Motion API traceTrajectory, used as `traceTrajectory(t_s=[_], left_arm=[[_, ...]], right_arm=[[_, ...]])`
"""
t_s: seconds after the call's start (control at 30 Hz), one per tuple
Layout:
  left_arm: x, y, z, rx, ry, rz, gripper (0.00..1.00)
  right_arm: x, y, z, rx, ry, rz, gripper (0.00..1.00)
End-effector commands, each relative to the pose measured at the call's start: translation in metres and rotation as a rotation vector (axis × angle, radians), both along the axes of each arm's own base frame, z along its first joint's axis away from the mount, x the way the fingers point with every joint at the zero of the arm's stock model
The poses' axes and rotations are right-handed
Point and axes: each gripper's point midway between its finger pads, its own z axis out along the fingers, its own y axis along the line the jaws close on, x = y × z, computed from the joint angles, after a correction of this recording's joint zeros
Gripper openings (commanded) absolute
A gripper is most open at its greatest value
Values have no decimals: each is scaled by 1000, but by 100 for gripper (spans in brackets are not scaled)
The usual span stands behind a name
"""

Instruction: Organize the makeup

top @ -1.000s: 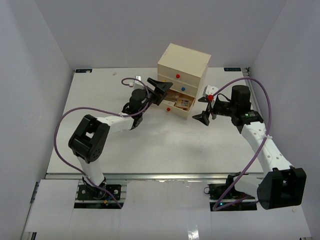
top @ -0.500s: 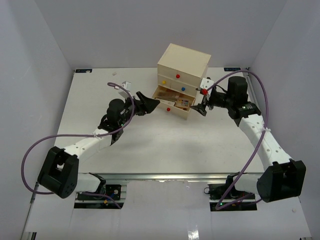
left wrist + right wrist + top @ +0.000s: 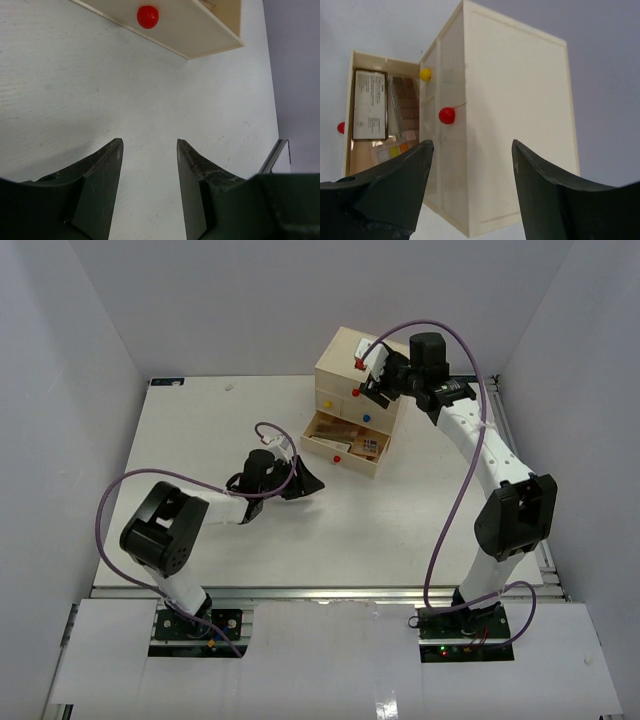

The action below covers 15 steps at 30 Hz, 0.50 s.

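Observation:
The makeup I can see is several palettes and compacts (image 3: 348, 437) lying in the open bottom drawer of the cream chest (image 3: 385, 352). In the right wrist view they show as a labelled compact (image 3: 370, 105) and a brown palette (image 3: 406, 107). My left gripper (image 3: 312, 485) is open and empty, low over the table in front of the drawer; its wrist view shows its jaws (image 3: 149, 146) apart over bare table. My right gripper (image 3: 370, 380) is open and empty above the chest's front top edge (image 3: 472, 145). No sponges, lipsticks or bottles are in view.
The chest stands at the back centre of the white table (image 3: 200, 440). Its bottom drawer's red knob (image 3: 148, 16) faces my left gripper. A red knob (image 3: 446, 115) and a yellow knob (image 3: 425, 74) sit on the closed drawers. Grey walls enclose the table.

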Motion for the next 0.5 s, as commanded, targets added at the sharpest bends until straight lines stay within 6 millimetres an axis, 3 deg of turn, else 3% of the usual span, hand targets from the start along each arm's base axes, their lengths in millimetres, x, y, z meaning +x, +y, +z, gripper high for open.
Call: traceTrajectory(t_s=[0.0, 0.17, 0.47], left_arm=[[25, -17, 14, -59, -49, -20, 57], [48, -24, 11, -69, -53, 16, 57], [101, -30, -5, -66, -18, 172, 52]], right_arm=[[5, -10, -14, -77, 20, -54, 69], [12, -15, -36, -132, 44, -78, 59], [18, -19, -57, -174, 68, -100, 46]])
